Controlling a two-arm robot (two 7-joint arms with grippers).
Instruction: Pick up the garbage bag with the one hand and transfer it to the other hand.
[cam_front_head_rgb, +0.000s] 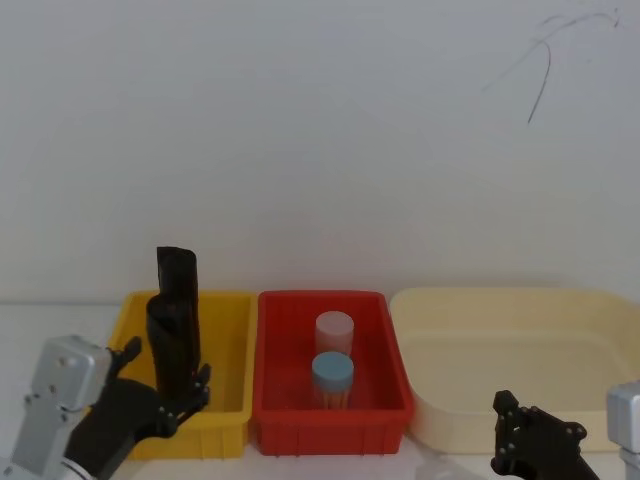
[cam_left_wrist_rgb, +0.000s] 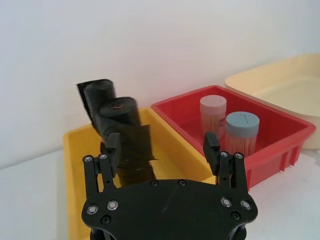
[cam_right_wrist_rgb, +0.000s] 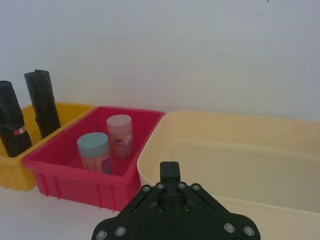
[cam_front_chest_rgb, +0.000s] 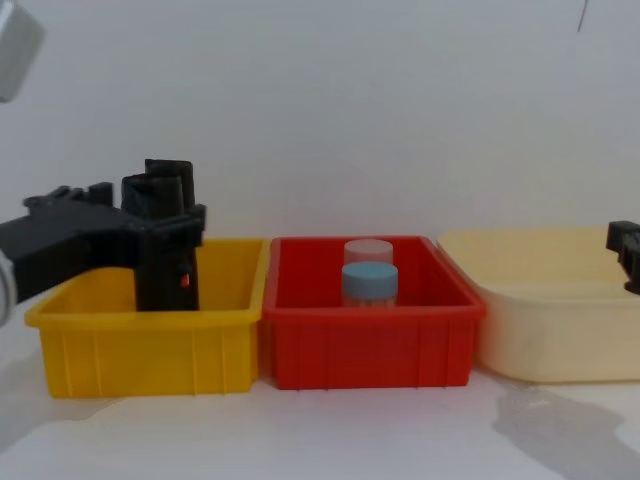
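The garbage bag (cam_front_head_rgb: 170, 335) is a wrinkled black roll standing upright in the yellow bin (cam_front_head_rgb: 232, 330), with a small red mark (cam_front_chest_rgb: 183, 281) on its side. A slimmer plain black roll (cam_front_head_rgb: 177, 268) stands right behind it. My left gripper (cam_front_head_rgb: 165, 378) is open at the bin's near left. Its fingers (cam_left_wrist_rgb: 112, 147) are still short of the garbage bag (cam_left_wrist_rgb: 125, 130). My right gripper (cam_front_head_rgb: 520, 432) is low at the right, in front of the cream tub, and is shut and holds nothing. From there the garbage bag (cam_right_wrist_rgb: 12, 122) shows far off.
A red bin (cam_front_head_rgb: 268, 395) next to the yellow one holds a pink-lidded jar (cam_front_head_rgb: 334, 330) and a blue-lidded jar (cam_front_head_rgb: 332, 372). A wide cream tub (cam_front_head_rgb: 520, 300) sits to the right. A white wall rises close behind all three.
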